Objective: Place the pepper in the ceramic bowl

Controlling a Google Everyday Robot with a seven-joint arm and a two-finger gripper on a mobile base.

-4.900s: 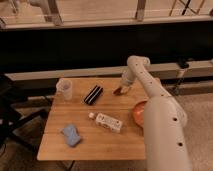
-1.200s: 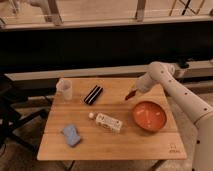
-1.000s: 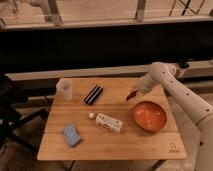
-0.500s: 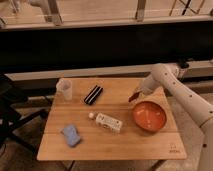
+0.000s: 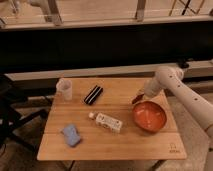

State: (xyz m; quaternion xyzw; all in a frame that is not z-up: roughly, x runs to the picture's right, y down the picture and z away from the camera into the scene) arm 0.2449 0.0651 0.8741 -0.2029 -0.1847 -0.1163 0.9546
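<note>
Dark red pepper (image 5: 137, 99) is hanging pinched in gripper fingers (image 5: 142, 94), ceramic bowl (image 5: 150, 116) rim just beneath. Releasing here is probably risking a tabletop (image 5: 110, 146) landing.

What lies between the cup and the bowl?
A black bar and a white bottle, in the camera view; the claw holds the pepper at the bowl's rim.

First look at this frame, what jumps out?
The orange-red ceramic bowl sits on the right side of the wooden table. At its back-left rim, the gripper holds the dark red pepper. A clear cup stands near the far left corner.
</note>
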